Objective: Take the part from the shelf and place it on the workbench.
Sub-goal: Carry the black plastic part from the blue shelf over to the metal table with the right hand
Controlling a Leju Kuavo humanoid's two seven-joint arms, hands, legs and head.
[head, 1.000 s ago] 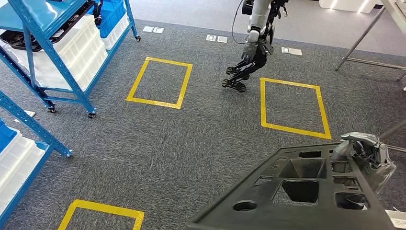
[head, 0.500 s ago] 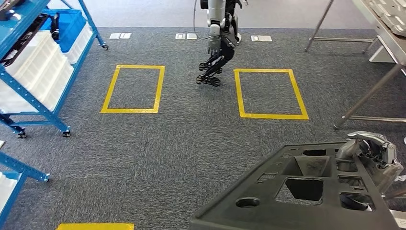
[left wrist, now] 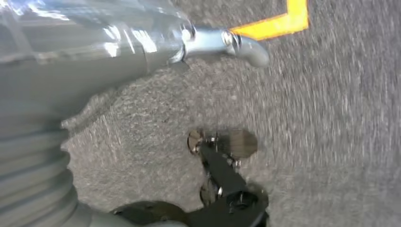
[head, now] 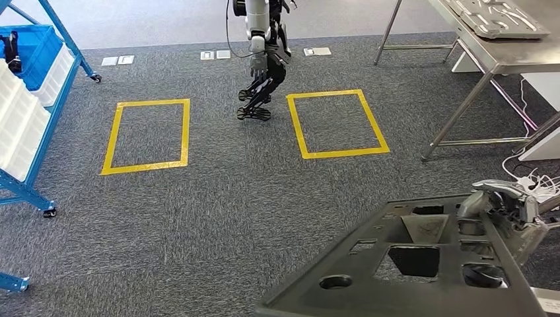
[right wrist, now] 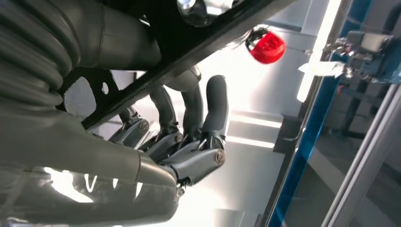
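While the whole head view is swinging rightward against the earlier frames, the right hand (head: pixel 512 214) is still gripping the far right edge of the part (head: pixel 409 264), a flat dark tray with cut-out pockets, carried low and tilted above the carpet (head: pixel 218 198). In the right wrist view its fingers (right wrist: pixel 208 118) are curling up around the part's (right wrist: pixel 189 42) outer edge. The workbench (head: pixel 492 39) is now showing more fully at top right, with a grey panel (head: pixel 492 16) lying on it, well apart from the part. The blue shelf (head: pixel 30 112) is sliding toward the left edge. Another robot (head: pixel 261 59) is standing between two yellow floor squares (head: pixel 337 122). The left hand (left wrist: pixel 71 52) is hanging over the carpet; its fingers are wide open.
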